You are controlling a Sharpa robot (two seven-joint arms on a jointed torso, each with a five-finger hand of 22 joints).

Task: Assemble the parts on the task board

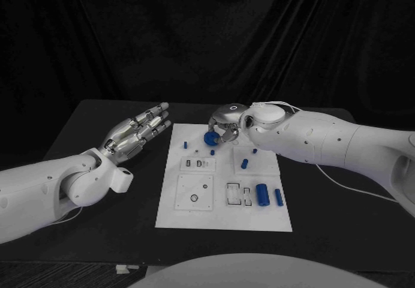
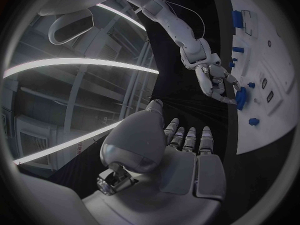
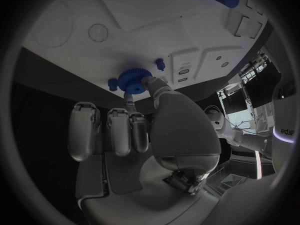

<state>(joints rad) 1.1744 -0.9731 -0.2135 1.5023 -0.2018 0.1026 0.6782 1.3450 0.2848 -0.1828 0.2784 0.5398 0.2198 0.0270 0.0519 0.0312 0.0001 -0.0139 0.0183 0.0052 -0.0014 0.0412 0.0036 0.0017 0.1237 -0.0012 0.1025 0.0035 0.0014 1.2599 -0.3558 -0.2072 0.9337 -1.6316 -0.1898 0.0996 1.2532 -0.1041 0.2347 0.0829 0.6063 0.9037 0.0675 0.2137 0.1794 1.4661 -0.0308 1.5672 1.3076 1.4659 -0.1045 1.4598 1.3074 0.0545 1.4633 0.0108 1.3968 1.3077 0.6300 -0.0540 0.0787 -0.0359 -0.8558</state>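
The white task board [image 1: 223,213] lies in the middle of the black table. My right hand [image 1: 225,126] hovers over the board's far end and pinches a blue gear [image 1: 210,138] between thumb and fingertip. In the right wrist view the blue gear [image 3: 133,78] sits at the fingertips of my right hand [image 3: 147,130], just above the board [image 3: 156,30]. My left hand [image 1: 138,132] floats flat, fingers spread and holding nothing, to the left of the board. The left wrist view shows my left hand [image 2: 184,157], the right hand [image 2: 215,82] and the gear [image 2: 240,97].
Small blue pegs [image 1: 244,163] stand on the board's far half. Two larger blue cylinders [image 1: 262,194] lie near its right edge beside rectangular recesses [image 1: 233,193]. A round hole plate [image 1: 195,193] is at the near left. A white scrap [image 1: 125,269] lies at the table's front edge.
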